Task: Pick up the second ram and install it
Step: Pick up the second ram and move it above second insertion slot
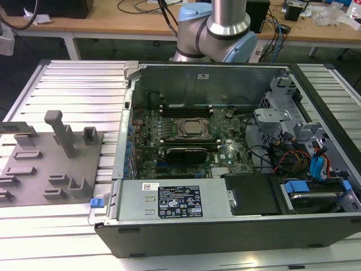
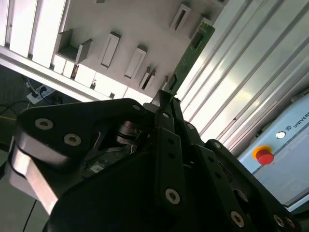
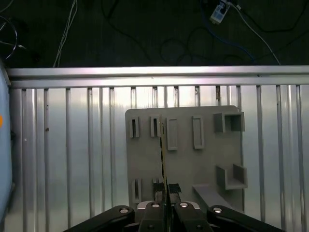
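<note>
A ribbed metal table [image 3: 72, 159] is our work surface, with a dark floor [image 3: 145, 43] and loose cables [image 3: 67, 29] beyond its edge. The memory stick [image 2: 192, 48], a long, narrow green board with small dark chips, is held by the gripper [image 2: 166, 99]. In both wrist views we see the black fingers [image 2: 169, 140] closed tight on the middle of it. The rest of the stick reaches out over a grey plate [image 3: 193, 169] that carries slots and small upright blocks. In the first wrist view we see the stick edge-on, as a thin line running across the plate beside its slots. We cannot tell whether its lower edge touches the plate or hangs clear. In the second wrist view a red button [image 2: 264, 155] sits on a pale box [image 2: 289, 169] beyond the table.

In the exterior view the grey plate [image 1: 79, 164] lies flat on the table toward the exterior view's left, at nine o'clock from an open computer case [image 1: 225, 237]. Inside the case we see the green main board [image 1: 146, 147] with the processor socket [image 1: 190, 128] near its middle. A grey power box [image 1: 132, 200] lies at six o'clock from the socket, and blue and red wires [image 1: 307, 161] at three o'clock. The robot arm [image 1: 225, 28] rises at twelve o'clock from the case, with wooden desks [image 1: 113, 22] behind it.
</note>
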Controlling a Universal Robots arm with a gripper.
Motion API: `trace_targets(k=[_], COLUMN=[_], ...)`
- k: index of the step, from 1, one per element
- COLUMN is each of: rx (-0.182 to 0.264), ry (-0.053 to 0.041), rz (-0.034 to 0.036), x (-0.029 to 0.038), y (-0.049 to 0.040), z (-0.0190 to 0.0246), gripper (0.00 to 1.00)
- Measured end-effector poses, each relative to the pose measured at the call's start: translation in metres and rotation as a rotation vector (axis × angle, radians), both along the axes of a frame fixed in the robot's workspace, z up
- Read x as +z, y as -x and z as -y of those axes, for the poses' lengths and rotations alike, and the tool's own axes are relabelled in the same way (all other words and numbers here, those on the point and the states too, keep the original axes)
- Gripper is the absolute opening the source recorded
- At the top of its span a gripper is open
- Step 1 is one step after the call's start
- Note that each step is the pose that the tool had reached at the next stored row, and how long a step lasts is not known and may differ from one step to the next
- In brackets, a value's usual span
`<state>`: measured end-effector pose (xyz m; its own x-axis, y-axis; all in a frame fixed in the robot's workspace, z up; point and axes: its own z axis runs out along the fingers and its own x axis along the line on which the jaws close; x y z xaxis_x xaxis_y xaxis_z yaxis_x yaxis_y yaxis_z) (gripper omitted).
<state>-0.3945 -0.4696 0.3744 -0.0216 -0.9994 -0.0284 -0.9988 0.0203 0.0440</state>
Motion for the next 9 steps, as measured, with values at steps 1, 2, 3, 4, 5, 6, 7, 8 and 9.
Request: trace_targets(k=[1, 2, 3, 4, 5, 6, 7, 8, 9], rx=[0.0, 0.0, 0.0, 0.0, 0.0, 0.0, 0.0, 0.0, 0.0], ry=[0.0, 0.0, 0.0, 0.0, 0.0, 0.0, 0.0, -0.0001, 0.0001], rz=[0.0, 0.0, 0.0, 0.0, 0.0, 0.0, -0.0001, 0.0001, -0.0001], x=[0.0027, 0.0047, 0.0083, 0.01, 0.0133, 0.0167, 0.0209, 0.0246, 0.0278], y=[0.0, 0.0, 0.0, 0.0, 0.0, 0.0, 0.0, 0.0, 0.0], z=[0.0, 0.0, 0.0, 0.0, 0.0, 0.0, 0.0, 0.0, 0.0], gripper=[0.14, 0.14, 0.14, 0.14, 0.14, 0.14, 0.14, 0.14, 0.14])
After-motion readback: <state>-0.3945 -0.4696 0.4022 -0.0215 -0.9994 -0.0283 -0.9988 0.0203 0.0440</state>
